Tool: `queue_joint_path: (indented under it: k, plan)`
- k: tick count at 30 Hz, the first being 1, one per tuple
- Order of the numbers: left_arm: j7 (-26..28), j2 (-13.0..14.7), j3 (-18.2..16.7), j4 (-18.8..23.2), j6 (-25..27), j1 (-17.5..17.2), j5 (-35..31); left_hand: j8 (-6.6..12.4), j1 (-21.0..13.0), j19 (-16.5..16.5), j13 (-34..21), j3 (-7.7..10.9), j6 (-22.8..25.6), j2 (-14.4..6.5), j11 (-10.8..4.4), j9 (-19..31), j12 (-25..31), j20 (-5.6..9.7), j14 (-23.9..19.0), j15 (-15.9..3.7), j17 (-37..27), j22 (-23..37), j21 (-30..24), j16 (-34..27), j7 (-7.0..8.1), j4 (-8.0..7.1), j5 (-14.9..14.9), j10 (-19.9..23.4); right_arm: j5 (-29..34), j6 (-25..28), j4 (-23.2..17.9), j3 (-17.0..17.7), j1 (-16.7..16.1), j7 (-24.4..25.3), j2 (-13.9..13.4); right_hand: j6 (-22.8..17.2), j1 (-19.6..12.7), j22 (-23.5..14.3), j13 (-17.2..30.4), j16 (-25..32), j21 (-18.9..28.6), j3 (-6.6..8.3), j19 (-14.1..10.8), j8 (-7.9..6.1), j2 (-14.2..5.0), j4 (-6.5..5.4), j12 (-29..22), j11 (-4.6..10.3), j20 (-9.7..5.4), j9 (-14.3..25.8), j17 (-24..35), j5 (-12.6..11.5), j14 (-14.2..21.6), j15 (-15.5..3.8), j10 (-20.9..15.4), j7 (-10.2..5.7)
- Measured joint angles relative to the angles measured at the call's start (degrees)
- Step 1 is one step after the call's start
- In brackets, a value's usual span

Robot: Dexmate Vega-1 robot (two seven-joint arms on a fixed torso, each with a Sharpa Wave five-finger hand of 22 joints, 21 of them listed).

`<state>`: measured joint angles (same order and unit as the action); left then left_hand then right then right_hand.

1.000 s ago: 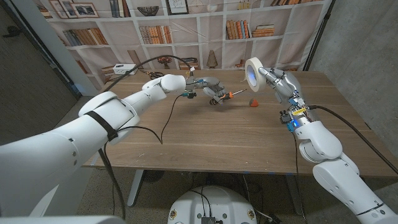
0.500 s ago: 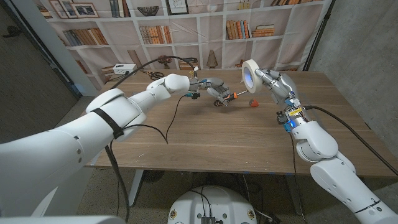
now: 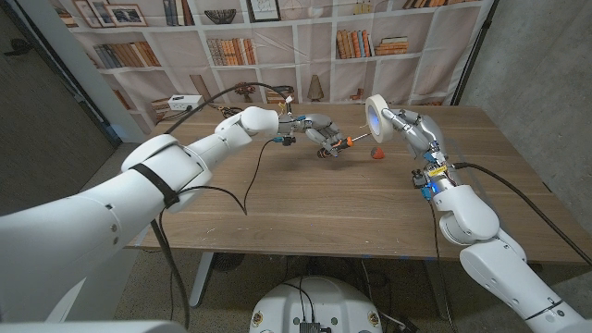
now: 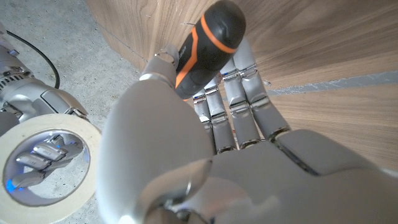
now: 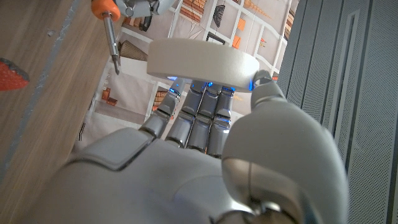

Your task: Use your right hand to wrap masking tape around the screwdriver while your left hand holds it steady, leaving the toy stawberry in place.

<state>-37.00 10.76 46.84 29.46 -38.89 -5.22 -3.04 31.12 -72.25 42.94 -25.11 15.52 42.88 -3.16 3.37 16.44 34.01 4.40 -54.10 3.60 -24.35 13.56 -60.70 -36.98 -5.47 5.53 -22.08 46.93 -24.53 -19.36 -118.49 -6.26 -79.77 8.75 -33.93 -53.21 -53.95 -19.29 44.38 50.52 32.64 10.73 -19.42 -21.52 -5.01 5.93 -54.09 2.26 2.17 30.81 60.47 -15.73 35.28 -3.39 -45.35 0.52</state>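
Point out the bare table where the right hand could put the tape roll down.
Bare wood spans the near half of the table, and right of the toy strawberry. Crowded: around the left hand gripping the screwdriver.

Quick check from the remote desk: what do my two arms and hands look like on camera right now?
Both arms are glossy white rounded shells. The left arm wears a black band, with a black cable looping beside it. The right arm has a blue connector block and black cable near the wrist. The left hand and right hand are silver-grey, with segmented metallic fingers; blue light glows by the right hand's fingers.
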Motion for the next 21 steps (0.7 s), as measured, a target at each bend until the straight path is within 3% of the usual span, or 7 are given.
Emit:
queue_joint_path:
  k: [9,13,16,21]
  plan:
    - [1.62,1.76,-1.02,4.51,3.01,-1.55,-1.16,-0.15,-0.08,0.0,-0.01,0.1,0.01,0.08,0.0,0.0,-0.21,0.0,-0.09,0.09,0.0,-0.54,-0.55,0.25,0.0,0.1,0.22,0.01,1.3,0.0,-1.05,0.61,-2.31,1.3,0.07,-1.14,-0.9,0.16,-1.18,1.2,1.29,0.33,-0.55,0.0,0.9,-0.33,-0.53,-1.65,1.11,0.01,-0.8,0.1,1.11,-0.16,-1.66,1.14]
    - [3.1,3.11,-1.74,8.71,4.4,-3.1,-1.82,-0.15,-0.07,0.01,-0.01,0.1,0.02,0.07,0.01,0.0,-0.39,0.0,-0.19,0.19,0.0,-0.76,-0.76,0.43,-0.02,0.1,0.22,0.02,1.8,0.2,-1.9,0.93,-3.35,1.72,0.05,-1.45,-1.12,0.16,-1.28,1.41,1.73,0.37,-0.55,0.0,1.12,-0.37,-0.83,-1.96,1.11,-0.54,-0.8,0.17,1.27,0.0,-1.97,1.45]
    - [4.93,3.82,-2.11,11.04,6.08,-4.05,-2.57,-0.16,-0.07,0.01,-0.02,0.1,0.11,0.07,0.02,0.0,-0.4,-0.01,-0.19,0.19,0.0,-0.81,-0.98,0.44,-0.11,0.1,0.22,0.04,1.86,0.47,-2.84,1.19,-4.39,1.81,0.02,-1.46,-1.19,0.16,-1.29,1.62,1.74,1.9,-0.66,0.0,1.19,-0.93,-0.83,-2.17,1.22,-0.58,-0.88,0.29,1.57,-0.31,-2.18,1.46]
    - [6.8,4.54,-2.48,13.72,7.68,-5.16,-3.25,-0.22,-0.05,0.01,-0.02,0.1,0.3,0.05,0.13,0.0,-0.62,-0.01,-0.54,0.11,-0.08,-1.07,-1.2,0.61,-0.3,0.1,0.22,0.52,1.68,0.65,-3.55,1.39,-5.25,1.76,0.01,-1.45,-1.21,0.43,-1.24,2.06,2.22,1.91,-0.6,0.0,1.21,-0.93,-1.13,-2.26,1.66,-0.74,-0.9,0.45,1.57,-0.31,-2.27,1.46]
